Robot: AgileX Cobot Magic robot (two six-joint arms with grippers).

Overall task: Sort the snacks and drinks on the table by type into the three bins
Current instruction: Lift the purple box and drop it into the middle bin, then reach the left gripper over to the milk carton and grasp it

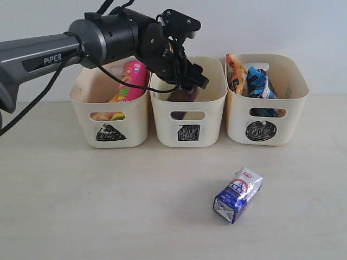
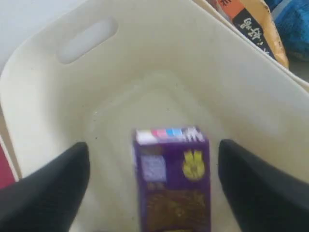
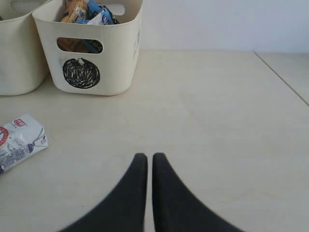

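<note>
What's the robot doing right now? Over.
Left end effector open in square bin, purple box loose between fingers. Right end effector shut, empty. Blue-white carton on table, nothing blocking.

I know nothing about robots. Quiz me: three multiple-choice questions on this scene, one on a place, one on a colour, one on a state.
1. Where is the blue-and-white carton? A inside a bin; B lying on the table; C held by a gripper.
2. What colour is the box in the square bin? A green; B red; C purple.
3. The right gripper is: A shut; B wide open; C half open.
Answers: B, it lies outside every bin; C, the left wrist view shows it; A, its fingers meet.
</note>
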